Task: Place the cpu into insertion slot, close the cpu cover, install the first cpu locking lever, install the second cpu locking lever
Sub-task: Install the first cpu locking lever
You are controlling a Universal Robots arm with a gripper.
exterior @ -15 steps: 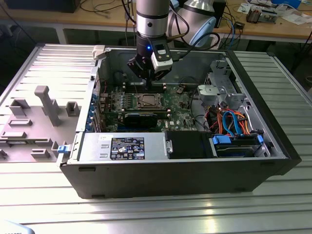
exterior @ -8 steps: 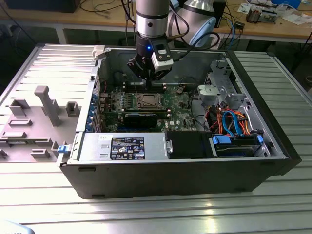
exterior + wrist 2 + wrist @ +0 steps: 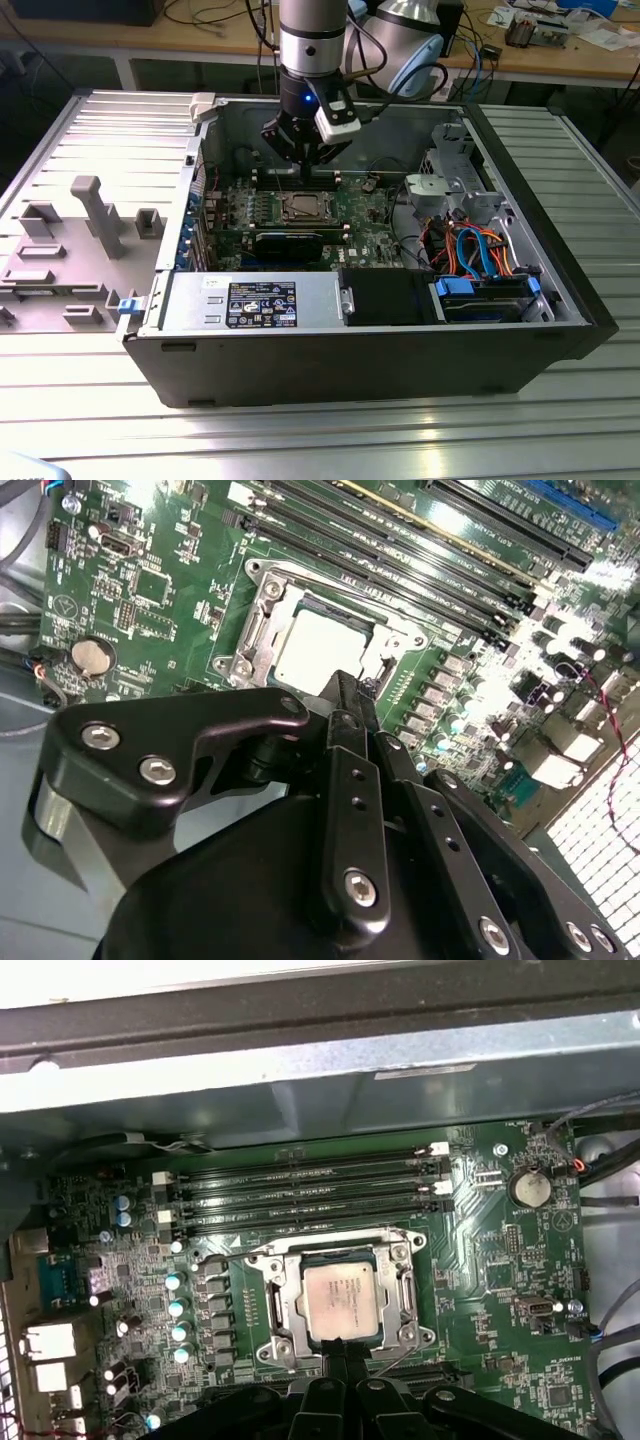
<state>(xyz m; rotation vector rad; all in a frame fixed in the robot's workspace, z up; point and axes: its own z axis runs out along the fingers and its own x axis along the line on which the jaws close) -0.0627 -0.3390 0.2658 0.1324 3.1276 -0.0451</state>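
1. The open computer case [image 3: 370,345] lies on its side on a ribbed metal table [image 3: 320,430]. The arm comes straight down into it toward the far side, well away from the drive bay with its blue and orange cables [image 3: 480,255] at the exterior view's right.

2. The green motherboard [image 3: 500,1290] covers the case floor. In the first wrist view the long black memory slots [image 3: 310,1190] run in parallel between the case wall and the socket.

3. The cpu cover [image 3: 270,1305], a silver frame with a square cut-out, lies flat around the chip in both wrist views, so I judge it to be already closed down.

4. The cpu [image 3: 340,1298] sits in the insertion slot [image 3: 385,652], silvery top up, framed squarely by the cover. The exterior view shows it in the middle of the board [image 3: 301,207].

5. The gripper [image 3: 340,1355] hangs low over the board with its tips at the socket edge farthest from the memory slots. The chip therefore lies just beyond the tips, toward the slots. In the second wrist view the black fingers [image 3: 350,780] are pressed together into one narrow blade, holding nothing.

6. A thin wire lever [image 3: 400,1362] runs along that same socket edge, right beside the tips. I judge it the nearest thing to the gripper, though I cannot tell whether they touch.
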